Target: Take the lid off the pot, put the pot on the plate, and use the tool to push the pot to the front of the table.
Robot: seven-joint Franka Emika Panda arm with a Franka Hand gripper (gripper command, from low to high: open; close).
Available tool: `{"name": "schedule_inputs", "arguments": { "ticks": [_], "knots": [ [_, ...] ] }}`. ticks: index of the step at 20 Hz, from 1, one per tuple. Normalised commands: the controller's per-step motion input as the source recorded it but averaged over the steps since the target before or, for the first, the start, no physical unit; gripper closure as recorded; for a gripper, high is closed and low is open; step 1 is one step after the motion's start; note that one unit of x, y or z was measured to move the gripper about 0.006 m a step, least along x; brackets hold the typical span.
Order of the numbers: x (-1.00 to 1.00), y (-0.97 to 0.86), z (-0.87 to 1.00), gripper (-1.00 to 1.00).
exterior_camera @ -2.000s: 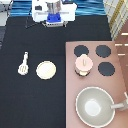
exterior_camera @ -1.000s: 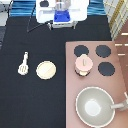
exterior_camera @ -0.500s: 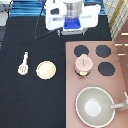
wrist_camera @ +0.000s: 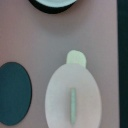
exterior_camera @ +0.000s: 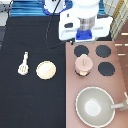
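The white gripper (exterior_camera: 86, 36) with its blue block hung at twelve o'clock above the pale pink lid (exterior_camera: 83, 62) on the pink-tan pot (exterior_camera: 82, 68), while the cream-yellow plate (exterior_camera: 46, 70) and cream-white tool (exterior_camera: 23, 63) lay on the black table (exterior_camera: 30, 100).

**Lid on, pot on the stove**

Your gripper (exterior_camera: 85, 36) hovers high above the pot (exterior_camera: 83, 70), pink lid (exterior_camera: 83, 62) on it. Plate (exterior_camera: 46, 70) and tool (exterior_camera: 22, 64) lie apart on the black table (exterior_camera: 30, 105), toward the exterior view's left.
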Motion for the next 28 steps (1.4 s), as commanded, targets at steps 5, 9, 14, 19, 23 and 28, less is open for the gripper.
{"name": "schedule_inputs", "arguments": {
  "ticks": [5, 9, 14, 19, 23, 28],
  "knots": [
    [0.36, 0.16, -0.41, -1.00],
    [0.16, 0.03, -0.38, -1.00],
    [0.13, 0.07, -0.42, -1.00],
    [0.21, 0.06, -0.40, -1.00],
    [0.18, 0.13, -0.36, -1.00],
    [0.01, 0.22, -0.34, -1.00]
  ]
}}
